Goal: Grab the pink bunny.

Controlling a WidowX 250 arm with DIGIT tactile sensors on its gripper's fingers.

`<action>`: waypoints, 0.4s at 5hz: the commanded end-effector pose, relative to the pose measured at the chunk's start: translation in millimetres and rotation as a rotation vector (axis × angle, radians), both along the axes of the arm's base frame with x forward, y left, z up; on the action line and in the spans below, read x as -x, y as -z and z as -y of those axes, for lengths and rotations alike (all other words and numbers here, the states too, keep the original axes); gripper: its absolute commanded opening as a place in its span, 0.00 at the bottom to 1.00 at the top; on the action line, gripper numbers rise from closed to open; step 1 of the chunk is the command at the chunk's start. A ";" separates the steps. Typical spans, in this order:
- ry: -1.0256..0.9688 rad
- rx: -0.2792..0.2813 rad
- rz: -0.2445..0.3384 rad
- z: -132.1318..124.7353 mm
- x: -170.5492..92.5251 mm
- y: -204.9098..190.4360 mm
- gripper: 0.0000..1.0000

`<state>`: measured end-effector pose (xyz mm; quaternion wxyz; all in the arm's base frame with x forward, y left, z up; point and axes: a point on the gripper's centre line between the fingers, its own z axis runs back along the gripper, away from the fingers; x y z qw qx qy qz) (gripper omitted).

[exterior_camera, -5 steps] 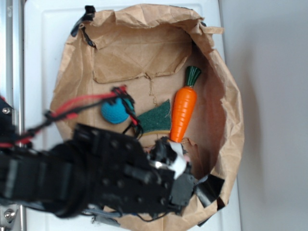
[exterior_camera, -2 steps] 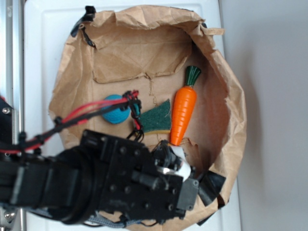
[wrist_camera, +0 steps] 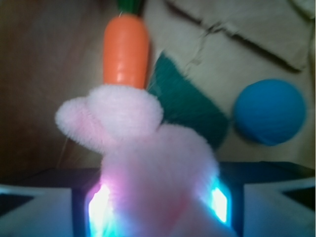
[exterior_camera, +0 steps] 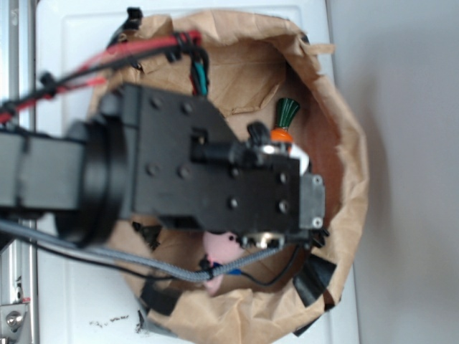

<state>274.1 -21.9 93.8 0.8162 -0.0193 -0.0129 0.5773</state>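
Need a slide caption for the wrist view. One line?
Pink bunny held between the gripper pads, with the carrot, green sponge and blue ball behind it.

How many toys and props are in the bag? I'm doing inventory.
4: a fluffy pink plush bunny in the hand, an orange plastic carrot behind it, a green sponge wedge beside that, a blue ball rightmost. The arm could hide more.

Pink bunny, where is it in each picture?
Exterior: the pink bunny peeks out low in the middle, under the black hand.
Wrist: it fills the lower middle, right between the hand's fingers.
Shared landmark: the orange carrot.
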 end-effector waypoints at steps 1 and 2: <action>-0.140 -0.060 0.003 -27.9 2.7 -54.0 0.00; -0.201 -0.135 0.015 -28.1 4.6 -59.6 0.00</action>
